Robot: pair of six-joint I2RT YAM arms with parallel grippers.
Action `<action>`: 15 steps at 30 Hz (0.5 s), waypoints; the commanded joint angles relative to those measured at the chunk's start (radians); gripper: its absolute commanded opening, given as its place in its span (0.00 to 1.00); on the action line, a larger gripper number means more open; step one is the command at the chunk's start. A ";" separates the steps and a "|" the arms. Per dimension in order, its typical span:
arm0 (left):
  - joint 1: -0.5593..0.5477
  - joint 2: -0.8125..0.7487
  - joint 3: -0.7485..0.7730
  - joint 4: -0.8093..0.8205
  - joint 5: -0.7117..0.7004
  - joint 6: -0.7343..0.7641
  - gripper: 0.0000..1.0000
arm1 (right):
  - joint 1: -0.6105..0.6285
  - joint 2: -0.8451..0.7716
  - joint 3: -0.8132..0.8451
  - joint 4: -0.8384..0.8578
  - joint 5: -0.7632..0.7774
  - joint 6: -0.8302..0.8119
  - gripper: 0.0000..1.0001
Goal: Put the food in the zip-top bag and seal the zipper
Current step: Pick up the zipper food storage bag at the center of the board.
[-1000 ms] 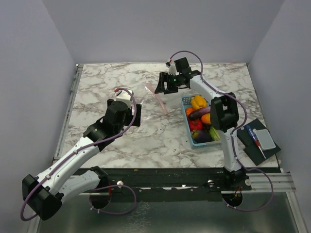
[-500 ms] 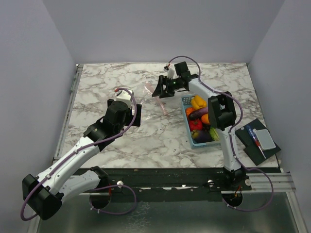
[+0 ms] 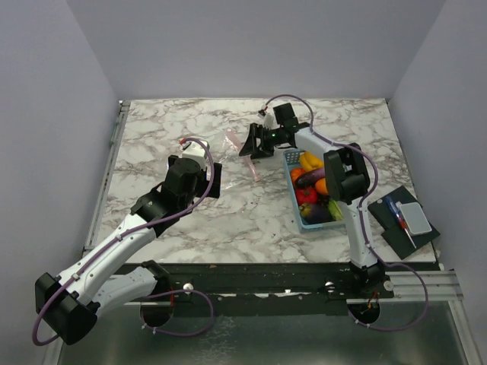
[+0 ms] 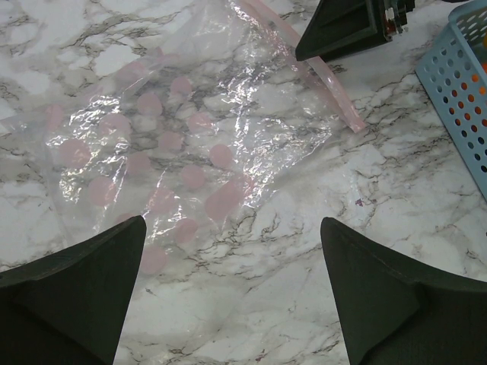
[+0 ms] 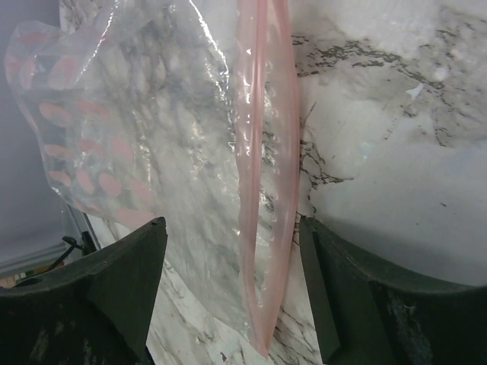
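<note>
Table (image 3: pixel 175 122): marble top. It carries the bag at centre-far and the basket to the right.
Right arm (image 3: pixel 338 171): over the last second we saw it dip toward the bag's mouth.
Left arm (image 3: pixel 152 209): unchanged, parked short of the bag and looking down on it.
Basket (image 3: pixel 295 205): light blue, just right of the bag and apart from it.
Zip-top bag (image 4: pixel 183 144): flat on the marble, crumpled and empty, where it lay before.
Food (image 3: pixel 310 186): all of it still in the basket, none moved.
Zipper (image 5: pixel 262 152): the pink strip now runs between the right fingers in the wrist view. We cannot tell whether they touch it.
Right gripper (image 5: pixel 228 228): jaws apart, straddling the strip, nothing gripped.
Left gripper (image 4: pixel 232 228): released, jaws wide, holding nothing, above the bag's near edge.
Reading: we judge this an approach to pinch the mouth edge so the bag can be opened. Loading and sealing are not yet begun.
</note>
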 commanded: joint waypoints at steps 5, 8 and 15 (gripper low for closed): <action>0.002 -0.001 0.002 -0.002 0.001 0.008 0.99 | -0.012 -0.053 -0.075 0.079 0.008 0.016 0.72; 0.001 -0.001 0.003 -0.001 0.001 0.007 0.99 | -0.012 -0.062 -0.103 0.099 -0.038 0.015 0.68; 0.001 -0.001 0.003 -0.001 0.001 0.006 0.99 | -0.013 -0.091 -0.181 0.160 -0.115 0.016 0.61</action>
